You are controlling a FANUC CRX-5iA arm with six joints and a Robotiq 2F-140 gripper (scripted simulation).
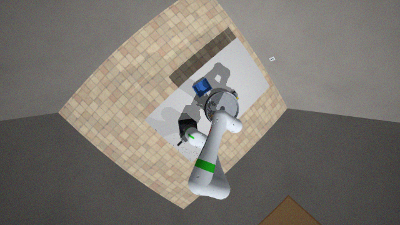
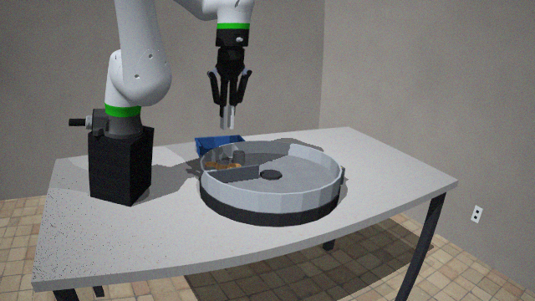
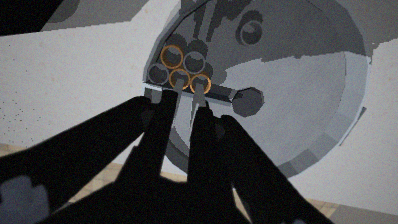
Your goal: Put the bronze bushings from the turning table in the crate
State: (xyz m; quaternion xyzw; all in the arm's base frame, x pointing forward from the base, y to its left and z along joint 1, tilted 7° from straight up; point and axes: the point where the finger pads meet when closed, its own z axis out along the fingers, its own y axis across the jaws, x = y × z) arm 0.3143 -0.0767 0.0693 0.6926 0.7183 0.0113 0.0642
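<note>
The turning table (image 1: 235,107) (image 2: 267,201) (image 3: 357,75) holds three bronze bushings and three steel ones. In the wrist view, one bronze bushing (image 3: 171,46) stands at the back of the group; another bronze bushing (image 3: 171,79) and a third bronze bushing (image 3: 210,84) are by the divider. Steel bushings (image 3: 203,62) (image 3: 149,73) stand among them; another steel bushing (image 3: 242,37) stands apart. My gripper (image 2: 226,126) (image 3: 188,92) hangs above the table, fingers a narrow gap apart, nothing between them. The arm hides it in the top view. The blue crate (image 1: 201,87) (image 2: 205,146) is beyond the turning table; no bushing is discernible inside.
A fixed divider (image 2: 238,174) (image 3: 220,96) runs from the turning table's wall towards its dark hub (image 2: 271,175) (image 3: 248,102). The turning table's raised wall surrounds the bushings. The arm's black base block (image 1: 187,125) (image 2: 119,167) stands beside it on the grey table (image 2: 146,247).
</note>
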